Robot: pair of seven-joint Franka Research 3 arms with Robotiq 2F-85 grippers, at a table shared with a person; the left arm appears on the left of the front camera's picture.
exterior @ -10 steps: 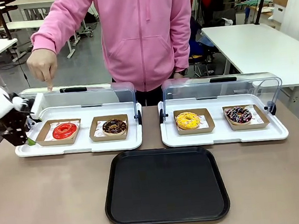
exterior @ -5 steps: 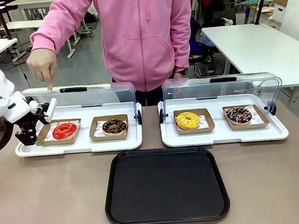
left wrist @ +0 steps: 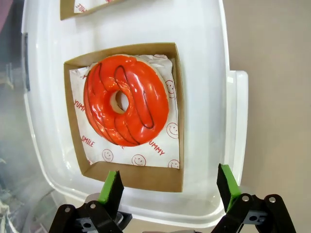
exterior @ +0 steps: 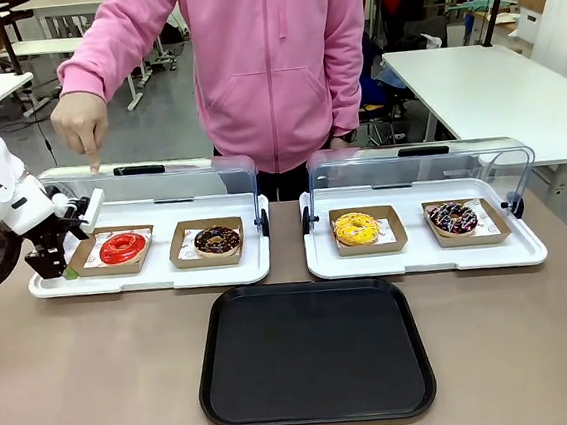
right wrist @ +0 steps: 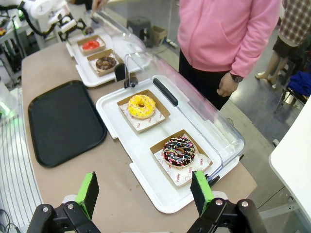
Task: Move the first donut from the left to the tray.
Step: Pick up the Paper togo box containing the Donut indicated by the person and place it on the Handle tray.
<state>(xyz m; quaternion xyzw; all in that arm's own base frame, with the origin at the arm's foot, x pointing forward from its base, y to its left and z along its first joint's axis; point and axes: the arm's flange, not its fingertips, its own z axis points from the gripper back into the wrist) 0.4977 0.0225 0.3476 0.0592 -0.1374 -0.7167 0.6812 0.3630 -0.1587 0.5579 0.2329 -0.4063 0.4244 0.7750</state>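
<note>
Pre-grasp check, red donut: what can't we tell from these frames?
Front view: whether the left gripper touches the cardboard holder; too small and dark.
Left wrist view: finger height above the white display tray, no depth cue; liner print partly under the red donut.
Right wrist view: red donut detail; too far and small.

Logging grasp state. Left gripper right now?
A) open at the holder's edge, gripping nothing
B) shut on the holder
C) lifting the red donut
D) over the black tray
A: the left wrist view shows the left gripper open wide at the edge of the holder, with the red donut lying in the holder on the white tray.
</note>
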